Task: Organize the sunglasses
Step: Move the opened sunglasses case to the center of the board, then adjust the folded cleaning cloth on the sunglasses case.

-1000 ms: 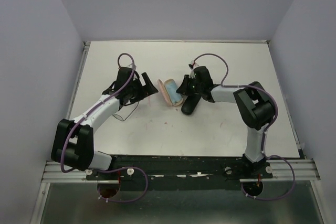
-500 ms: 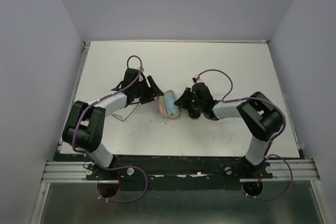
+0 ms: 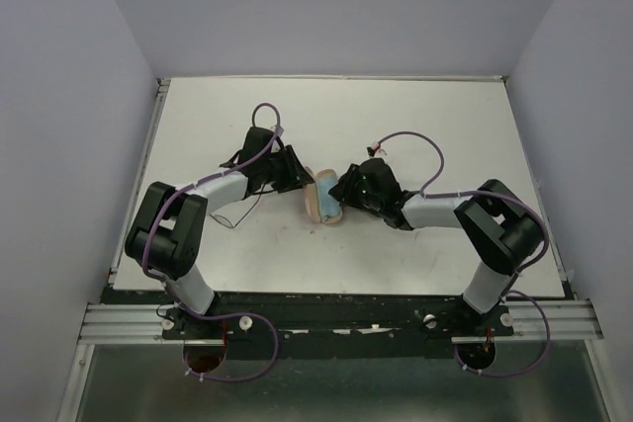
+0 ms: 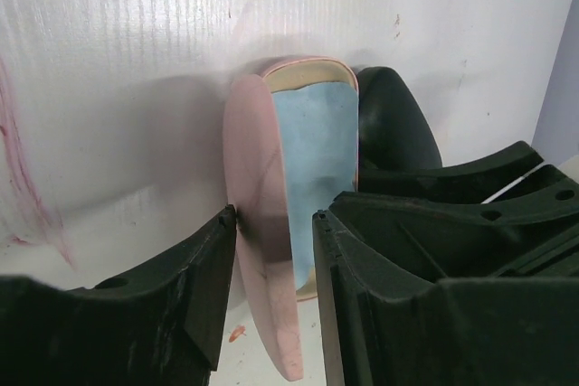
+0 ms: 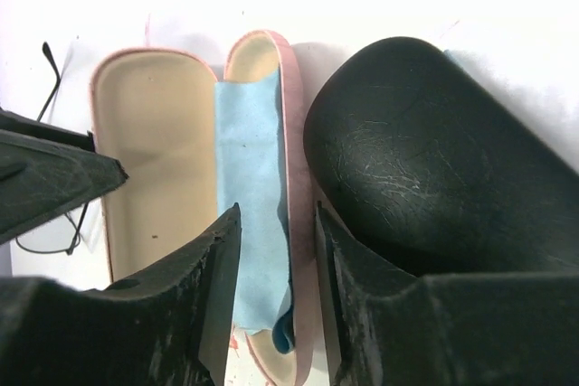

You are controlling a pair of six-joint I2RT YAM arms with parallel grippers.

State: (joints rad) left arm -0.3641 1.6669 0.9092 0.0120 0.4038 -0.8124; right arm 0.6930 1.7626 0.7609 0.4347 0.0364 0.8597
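Left wrist view: left gripper (image 4: 276, 223) straddles the pink case (image 4: 258, 169) lid, grip unclear; right gripper (image 5: 278, 219) stands spread around its cloth-lined wall.

left gripper (image 4: 274, 221) narrower astride pink case (image 4: 260, 178), right gripper (image 5: 277, 214) seemingly wider

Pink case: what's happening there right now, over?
Left gripper straddling one half of pink case, jaws apart. Right gripper straddling the other half's wall. Inside: blue cloth, no sunglasses visible. Black case close alongside.
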